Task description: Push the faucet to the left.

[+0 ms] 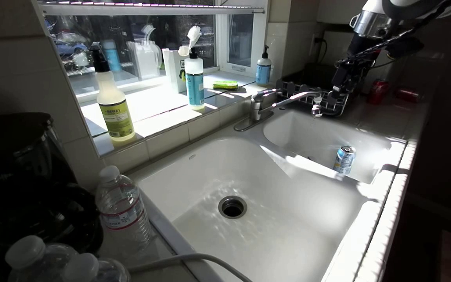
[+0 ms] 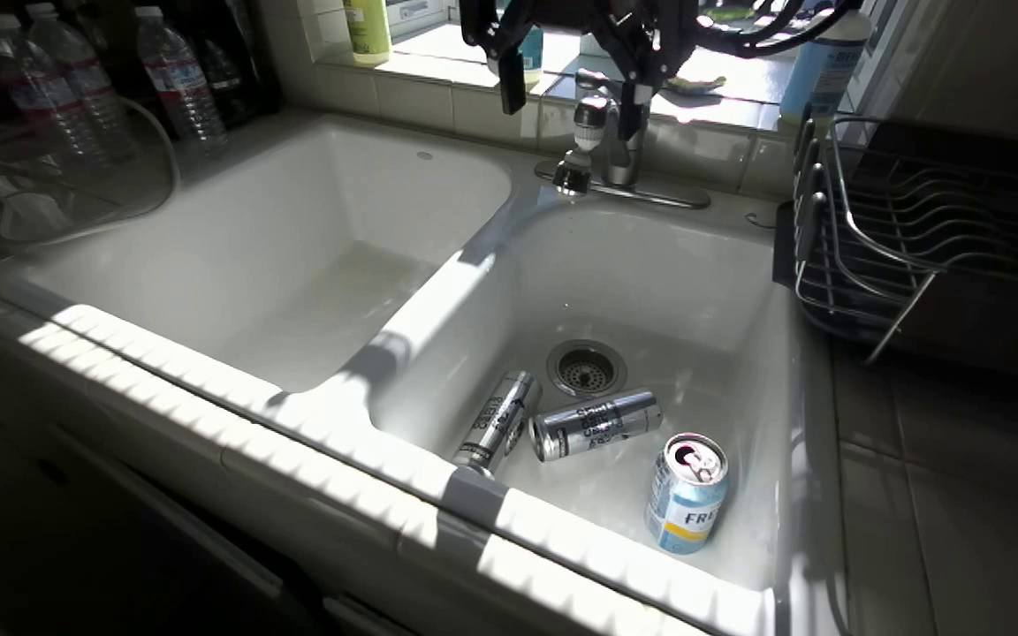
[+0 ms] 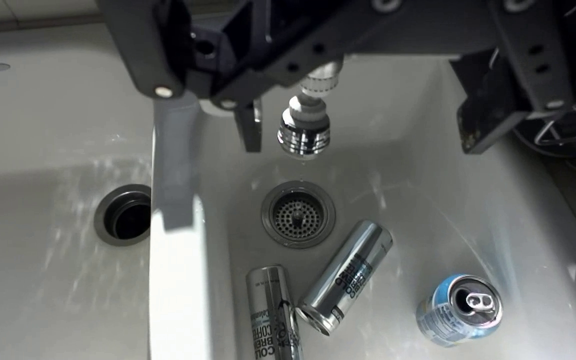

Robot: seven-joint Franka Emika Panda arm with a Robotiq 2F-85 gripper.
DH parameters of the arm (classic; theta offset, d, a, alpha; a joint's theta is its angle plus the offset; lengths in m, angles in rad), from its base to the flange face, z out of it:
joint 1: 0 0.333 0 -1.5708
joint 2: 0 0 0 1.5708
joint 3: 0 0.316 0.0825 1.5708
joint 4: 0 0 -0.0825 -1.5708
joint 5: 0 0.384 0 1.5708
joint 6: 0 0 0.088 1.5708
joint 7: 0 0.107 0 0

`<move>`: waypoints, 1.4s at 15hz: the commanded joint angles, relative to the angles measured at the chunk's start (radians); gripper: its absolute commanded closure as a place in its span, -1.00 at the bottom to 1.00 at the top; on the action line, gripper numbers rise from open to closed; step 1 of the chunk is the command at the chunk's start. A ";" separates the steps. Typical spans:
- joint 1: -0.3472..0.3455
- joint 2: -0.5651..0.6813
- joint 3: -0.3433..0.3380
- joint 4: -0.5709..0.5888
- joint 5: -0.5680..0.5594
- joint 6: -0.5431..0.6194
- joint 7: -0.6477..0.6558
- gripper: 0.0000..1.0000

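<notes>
"Wrist view: how is the gripper (image 3: pixel 365 142) held?"

"Its fingers (image 3: pixel 252 132) are spread wide apart."

"Where is the faucet (image 3: pixel 305 120) shown?"

"Its chrome spout tip is framed between the fingers in that view, nearer one finger, over the basin (image 3: pixel 408 240) with the strainer drain (image 3: pixel 298 215). Whether it is touched cannot be told."

"And what is seen inside that basin?"

"In an exterior view, two silver cans (image 2: pixel 597 426) are shown lying down, near an upright blue can (image 2: pixel 686 499)."

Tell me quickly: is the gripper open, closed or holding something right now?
Gripper: open, jaws wide apart, holding nothing; the faucet is not clamped.
</notes>
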 commanded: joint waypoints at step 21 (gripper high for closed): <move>0.000 0.258 0.025 0.204 0.240 0.027 -0.194 -1.00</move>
